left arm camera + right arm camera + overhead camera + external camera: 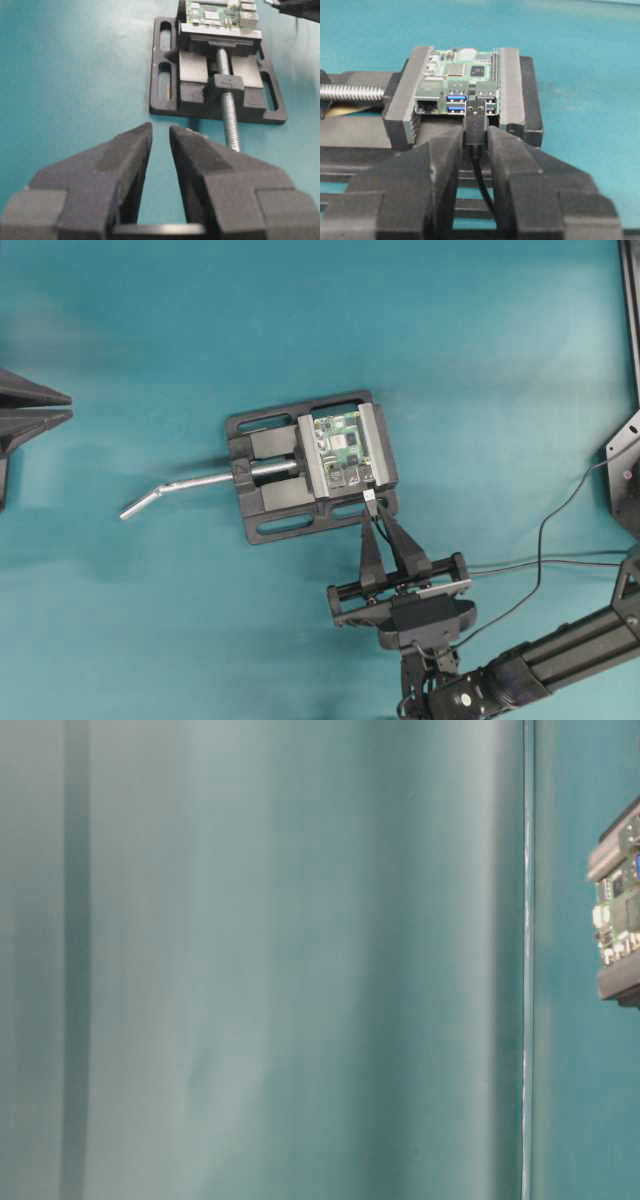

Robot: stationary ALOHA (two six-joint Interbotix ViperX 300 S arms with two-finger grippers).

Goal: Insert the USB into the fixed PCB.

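— Right tool (476, 134)?
— Mine pinches the USB (475, 124), its silver tip at the fixed PCB (461, 82) ports in the vise (517, 95).
— Left tool (160, 142)?
— Parted, holding nothing.

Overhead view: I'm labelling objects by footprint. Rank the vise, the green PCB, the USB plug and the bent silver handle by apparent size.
1. Vise
2. Bent silver handle
3. PCB
4. USB plug, held in the right hand

The long, thin handle against the square PCB is a close call.

Fixed PCB (622, 910) cropped at the table-level frame's right edge — USB (476, 116) tip perhaps against a port, contact unclear
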